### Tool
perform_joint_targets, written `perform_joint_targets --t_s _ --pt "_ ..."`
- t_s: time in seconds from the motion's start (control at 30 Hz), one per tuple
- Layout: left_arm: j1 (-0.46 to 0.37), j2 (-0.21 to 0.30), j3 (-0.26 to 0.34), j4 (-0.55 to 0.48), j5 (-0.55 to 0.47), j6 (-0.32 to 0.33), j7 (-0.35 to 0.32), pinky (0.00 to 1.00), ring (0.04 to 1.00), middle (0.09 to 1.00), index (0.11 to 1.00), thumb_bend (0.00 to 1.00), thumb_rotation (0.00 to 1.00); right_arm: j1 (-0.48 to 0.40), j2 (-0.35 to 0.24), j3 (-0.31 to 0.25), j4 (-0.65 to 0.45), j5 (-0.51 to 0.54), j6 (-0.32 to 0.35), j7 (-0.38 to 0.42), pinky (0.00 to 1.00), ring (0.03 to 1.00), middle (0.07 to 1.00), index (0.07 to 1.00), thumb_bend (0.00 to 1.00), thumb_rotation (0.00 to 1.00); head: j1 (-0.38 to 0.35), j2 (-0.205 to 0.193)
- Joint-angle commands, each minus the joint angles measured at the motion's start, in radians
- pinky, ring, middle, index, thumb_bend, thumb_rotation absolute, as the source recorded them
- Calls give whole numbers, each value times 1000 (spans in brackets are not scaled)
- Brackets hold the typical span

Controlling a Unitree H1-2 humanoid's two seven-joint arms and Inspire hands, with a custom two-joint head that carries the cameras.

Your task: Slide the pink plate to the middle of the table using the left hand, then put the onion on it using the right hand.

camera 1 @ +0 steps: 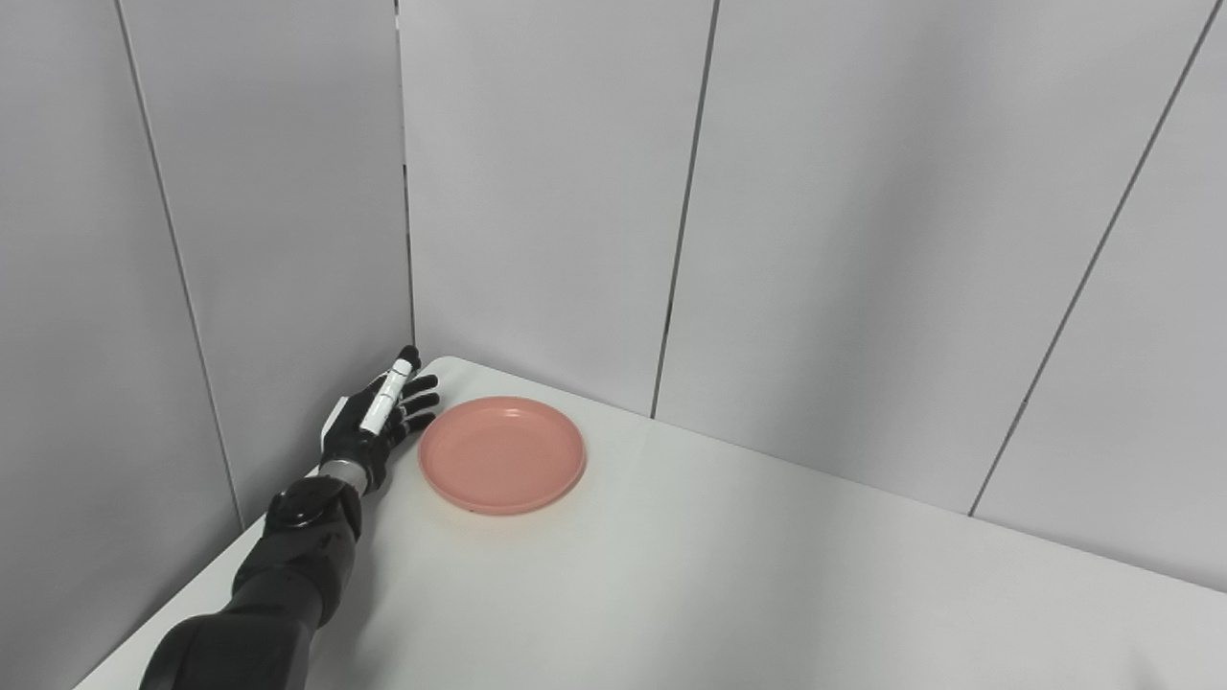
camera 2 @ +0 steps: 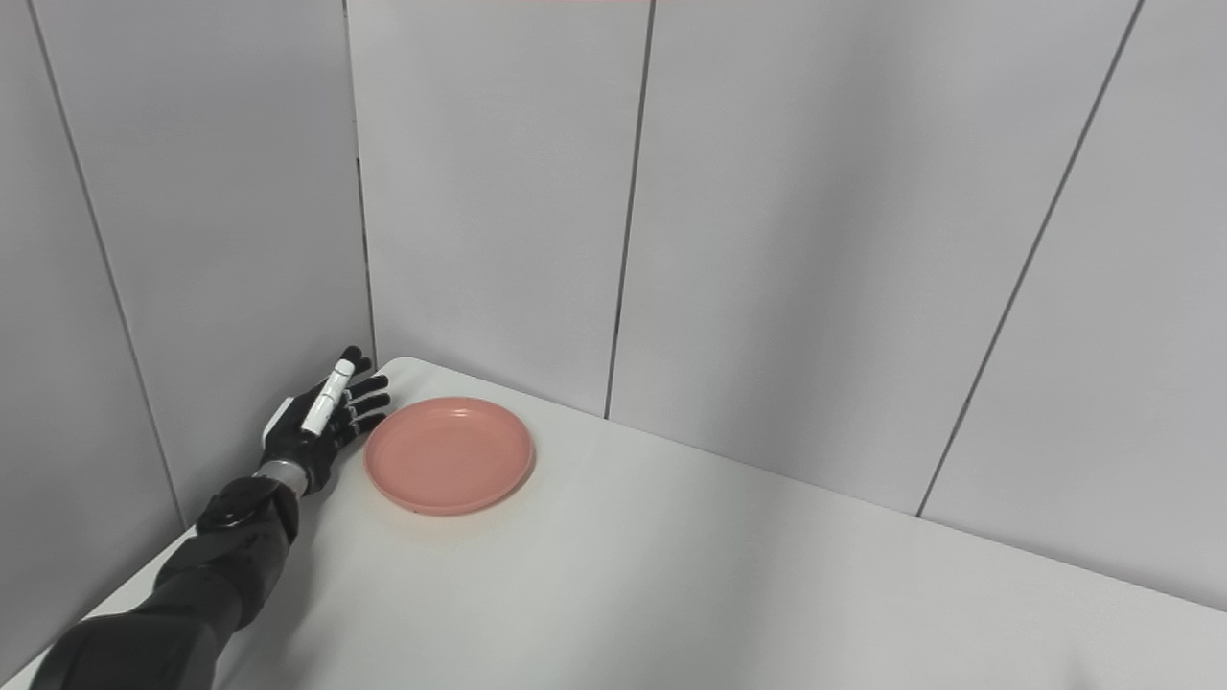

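Observation:
A round pink plate [camera 1: 501, 453] lies flat near the far left corner of the white table [camera 1: 729, 575], with nothing on it. My left hand [camera 1: 379, 419] is just left of the plate's rim, partly open, fingers stretched toward the corner, holding a white marker-like stick; I cannot tell whether it touches the rim. The same hand [camera 2: 324, 417] and plate [camera 2: 448, 455] show in the right eye view. No onion is in view. My right hand is out of the picture.
Grey wall panels [camera 1: 863, 240] close the table at the back and on the left, meeting in a corner right behind my left hand. The white tabletop stretches from the plate toward the right and front.

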Motion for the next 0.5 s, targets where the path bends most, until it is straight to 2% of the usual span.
perform_joint_targets --t_s 0.0,0.1,0.3,0.47 --pt "-102 23 -14 -4 6 -28 -20 772 790 787 816 799 721 155 76 28 97 0 43 -14 1000 1000 975 987 707 870 -5 3" --pt "-114 17 -29 13 13 -35 -36 723 753 770 807 802 728 159 79 31 91 0 44 -17 1000 1000 971 984 723 861 -17 2" --pt "-143 8 -83 40 52 -43 -36 738 758 764 830 815 761 166 82 41 85 -8 32 -19 1000 1000 970 981 728 852 -33 2" --pt "-167 -6 -103 61 54 -38 -44 727 739 742 811 859 733 176 89 45 70 -10 32 -24 1000 1000 967 975 720 845 -48 3"
